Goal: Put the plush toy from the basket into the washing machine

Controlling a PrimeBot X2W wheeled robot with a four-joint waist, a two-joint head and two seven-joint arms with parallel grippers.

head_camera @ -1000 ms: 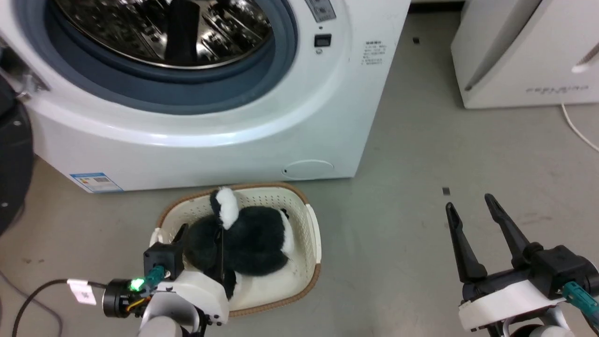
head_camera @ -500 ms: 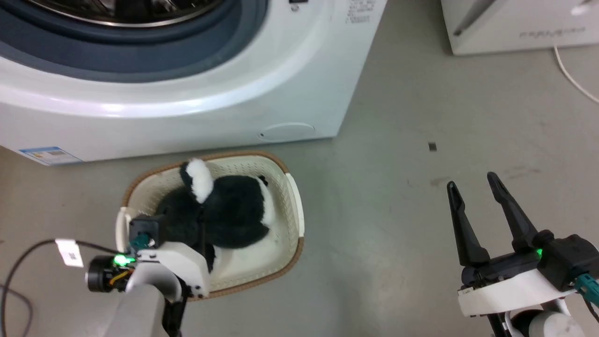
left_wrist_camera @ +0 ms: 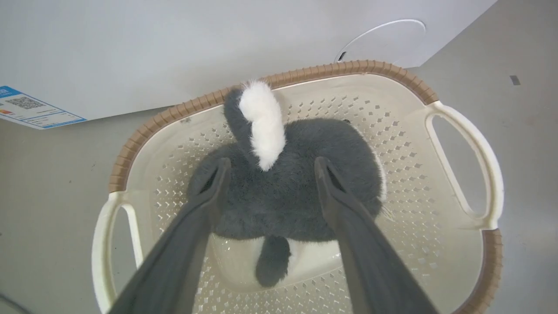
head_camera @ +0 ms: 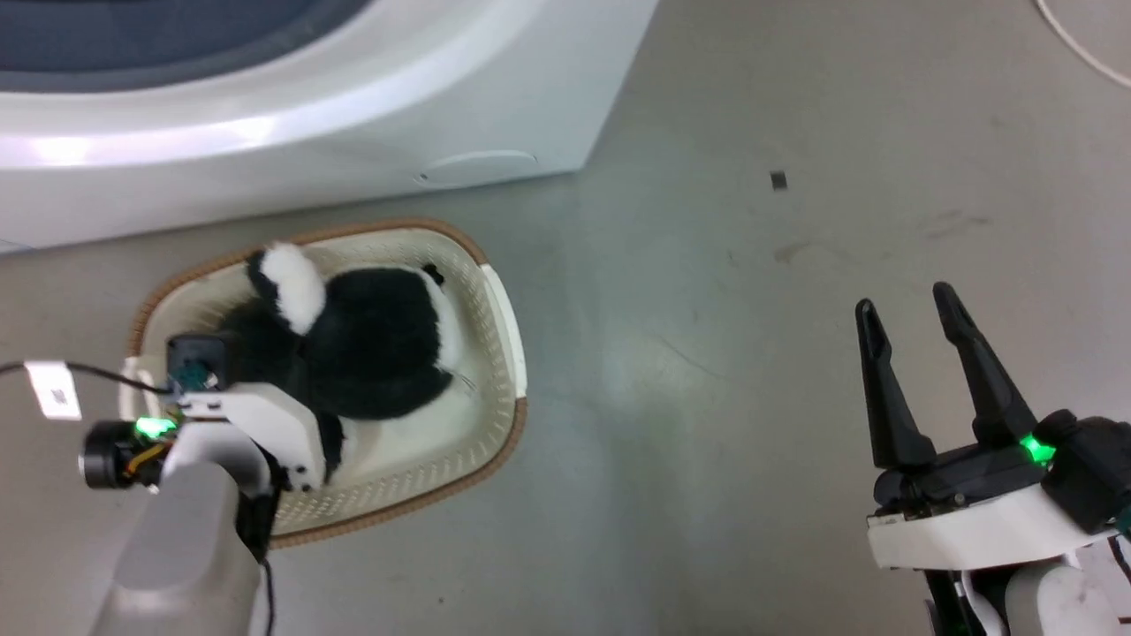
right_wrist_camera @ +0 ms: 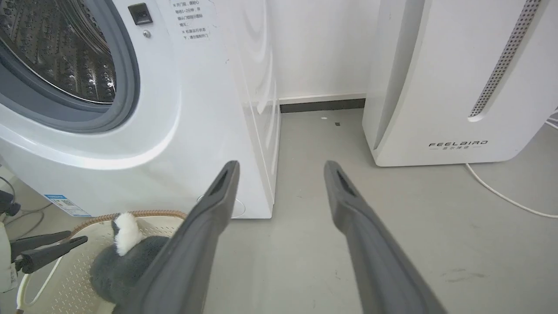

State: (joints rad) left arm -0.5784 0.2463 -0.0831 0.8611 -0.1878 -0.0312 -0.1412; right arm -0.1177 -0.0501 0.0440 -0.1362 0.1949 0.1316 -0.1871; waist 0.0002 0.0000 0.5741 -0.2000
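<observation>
Now the left gripper (left_wrist_camera: 271, 168), fingers apart, is above the plush toy (left_wrist_camera: 283, 196) in the basket (left_wrist_camera: 348, 67) (not yet touching fur), and the right gripper (head_camera: 903, 300) is gaping too.

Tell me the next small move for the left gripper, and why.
Probably ease the left gripper down toward the plush toy. Its fingers are open and frame the toy's body in the basket, but the right wrist view suggests the tips are short of the fur, so closing now might miss.
</observation>
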